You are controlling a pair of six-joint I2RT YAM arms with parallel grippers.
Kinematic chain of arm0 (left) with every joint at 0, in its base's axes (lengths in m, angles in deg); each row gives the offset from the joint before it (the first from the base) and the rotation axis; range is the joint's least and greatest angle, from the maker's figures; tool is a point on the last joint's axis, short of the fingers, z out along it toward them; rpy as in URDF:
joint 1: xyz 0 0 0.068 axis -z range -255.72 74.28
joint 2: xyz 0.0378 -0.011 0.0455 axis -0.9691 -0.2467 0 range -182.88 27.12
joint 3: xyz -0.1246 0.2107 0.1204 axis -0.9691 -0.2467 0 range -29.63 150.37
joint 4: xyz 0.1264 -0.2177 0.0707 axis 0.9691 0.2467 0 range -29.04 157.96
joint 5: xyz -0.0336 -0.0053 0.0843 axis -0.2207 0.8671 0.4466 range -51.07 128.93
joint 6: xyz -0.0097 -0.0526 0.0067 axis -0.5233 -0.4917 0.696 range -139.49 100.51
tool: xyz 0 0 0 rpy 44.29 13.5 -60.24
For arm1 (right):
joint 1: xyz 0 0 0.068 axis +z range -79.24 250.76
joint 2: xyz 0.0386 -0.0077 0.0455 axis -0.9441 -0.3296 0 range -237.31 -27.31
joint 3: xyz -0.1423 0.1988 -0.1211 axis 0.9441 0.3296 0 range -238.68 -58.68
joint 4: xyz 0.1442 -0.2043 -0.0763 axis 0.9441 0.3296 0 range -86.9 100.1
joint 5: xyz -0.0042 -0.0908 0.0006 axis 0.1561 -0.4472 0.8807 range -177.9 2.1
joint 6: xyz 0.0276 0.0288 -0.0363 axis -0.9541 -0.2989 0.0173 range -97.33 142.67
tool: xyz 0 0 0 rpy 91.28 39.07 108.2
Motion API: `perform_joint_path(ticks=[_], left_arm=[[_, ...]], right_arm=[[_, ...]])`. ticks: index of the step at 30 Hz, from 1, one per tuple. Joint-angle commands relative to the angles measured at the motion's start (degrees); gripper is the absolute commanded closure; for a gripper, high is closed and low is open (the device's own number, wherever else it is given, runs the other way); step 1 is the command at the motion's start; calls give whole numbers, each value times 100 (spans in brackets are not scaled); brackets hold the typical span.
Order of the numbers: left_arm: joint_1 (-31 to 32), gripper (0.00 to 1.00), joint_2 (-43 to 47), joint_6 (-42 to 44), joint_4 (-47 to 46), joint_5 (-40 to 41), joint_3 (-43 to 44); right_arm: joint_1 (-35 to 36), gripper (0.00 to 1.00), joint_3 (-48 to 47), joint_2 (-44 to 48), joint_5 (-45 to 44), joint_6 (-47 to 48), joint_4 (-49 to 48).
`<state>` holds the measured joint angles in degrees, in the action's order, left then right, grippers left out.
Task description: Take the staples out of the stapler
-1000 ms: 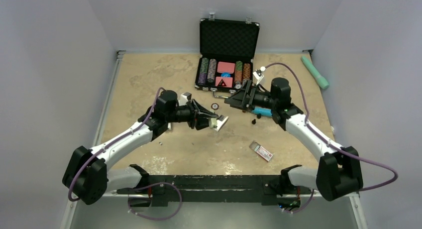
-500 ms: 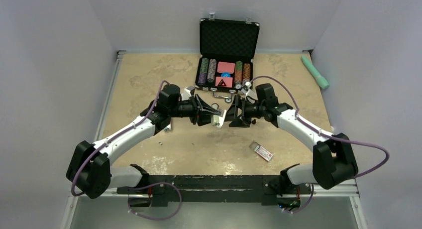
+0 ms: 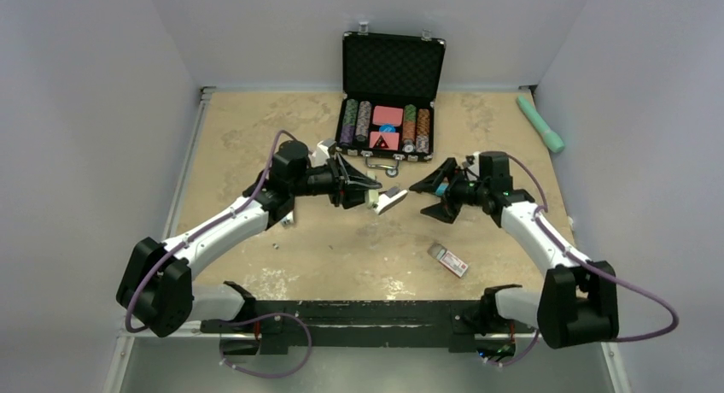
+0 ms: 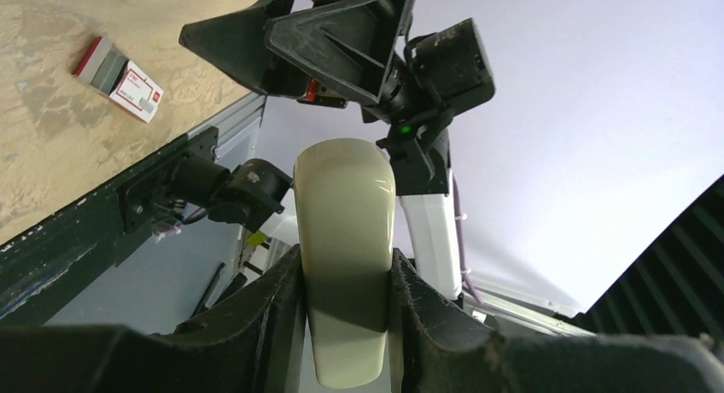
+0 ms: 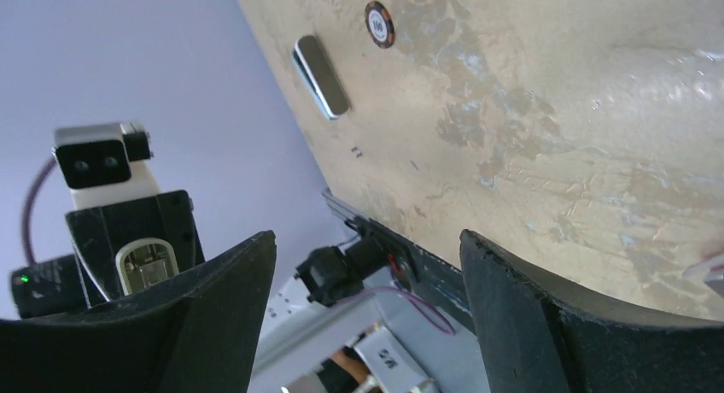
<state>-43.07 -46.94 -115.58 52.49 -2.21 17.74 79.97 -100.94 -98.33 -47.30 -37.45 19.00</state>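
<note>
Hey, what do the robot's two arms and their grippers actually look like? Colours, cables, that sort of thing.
Both the left arm and the right arm have white links between bulky black joint housings. A purple cable loops along each. The left gripper and the right gripper are black, with ribbed, triangular fingers. A green light glows near the right gripper.

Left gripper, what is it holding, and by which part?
The left gripper holds the cream stapler, pinched across its sides near one end; the other end juts out free. The right gripper holds nothing.
</note>
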Motion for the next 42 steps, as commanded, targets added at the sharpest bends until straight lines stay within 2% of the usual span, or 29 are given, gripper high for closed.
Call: perform_joint_path(ticks=[1, 4, 8, 11, 17, 21, 24, 31, 42], left_arm=[[-38, 100, -24, -196, -805, -30, 38], [-37, 100, -106, -364, -1139, 58, -90], [-22, 100, -324, -511, -1464, 80, -82], [-24, 100, -440, -566, -1621, 98, -53], [-13, 100, -662, -723, -1969, 158, -58], [-2, 100, -874, -1067, -2512, 236, -79], [3, 100, -958, -1232, -2763, 278, -71], [0, 100, -948, -1336, -2884, 330, -114], [12, 100, -1095, -1513, -3316, 247, -77]], right_arm=[[-200, 18, 583, 901, 300, -1341, -789], [-196, 16, 1087, 1304, 685, -2359, -2227], [-185, 14, 1245, 1665, 693, -2722, -2667], [-161, 14, 1481, 1980, 642, -3432, -3569], [9, 15, 1161, 1694, 561, -3206, -3487], [305, 17, 1242, 1433, 338, -3578, -4181], [343, 22, 1265, 1262, 240, -3848, -4777], [352, 38, 985, 1125, 144, -3738, -4656], [467, 36, 1003, 701, 98, -3893, -5031]])
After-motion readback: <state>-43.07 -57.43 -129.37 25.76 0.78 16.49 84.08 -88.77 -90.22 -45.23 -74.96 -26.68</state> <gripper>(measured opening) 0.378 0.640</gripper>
